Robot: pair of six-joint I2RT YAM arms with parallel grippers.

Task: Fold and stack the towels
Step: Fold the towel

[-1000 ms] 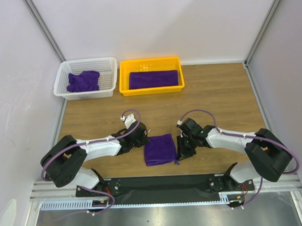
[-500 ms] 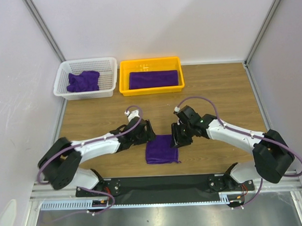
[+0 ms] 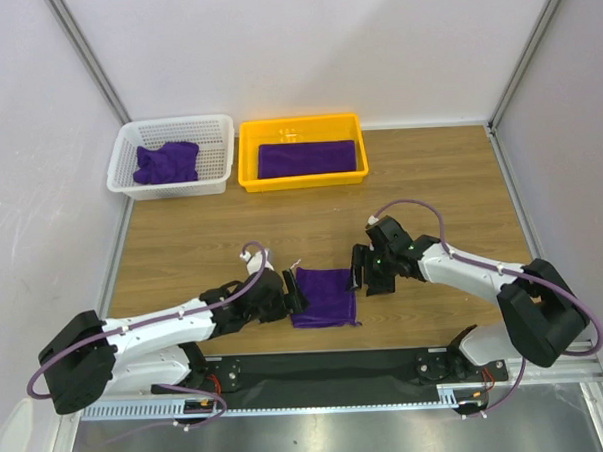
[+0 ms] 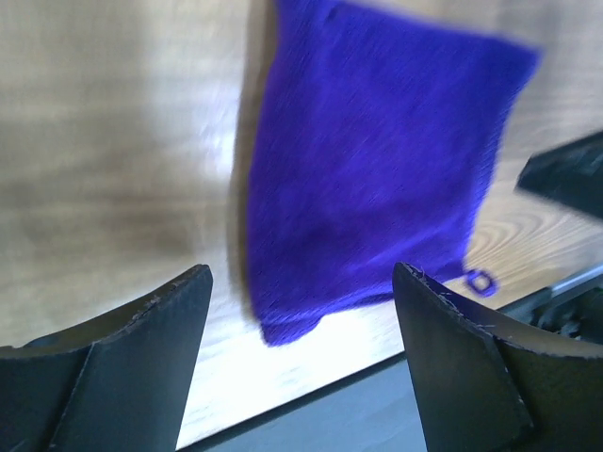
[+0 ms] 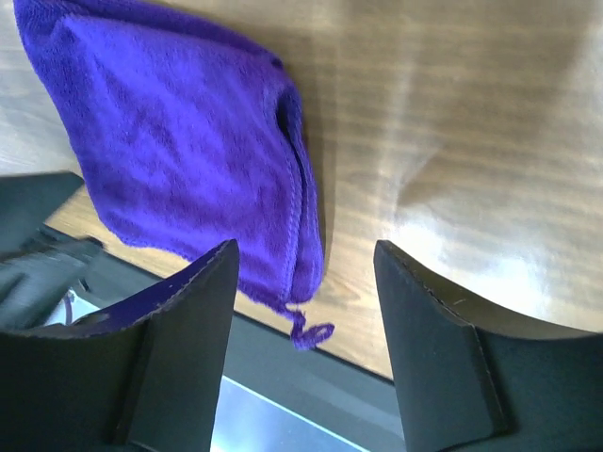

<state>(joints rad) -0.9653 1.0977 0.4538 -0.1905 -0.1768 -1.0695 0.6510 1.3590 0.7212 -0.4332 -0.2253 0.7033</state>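
A folded purple towel lies flat on the wooden table near its front edge. My left gripper stands open just left of it, holding nothing. In the left wrist view the towel lies ahead of the spread fingers. My right gripper is open at the towel's right edge, also holding nothing. The right wrist view shows the towel with its hanging loop between and below the open gripper. Another folded towel lies in the yellow tray. A crumpled towel sits in the white basket.
The tray and basket stand side by side at the back of the table against the wall. A black strip and a metal rail run along the table's front edge, close to the folded towel. Side walls close in the table left and right.
Both grippers have opened and let go of the towel on the table. My left gripper has drawn back toward the front edge; my right gripper has moved away from the front edge.
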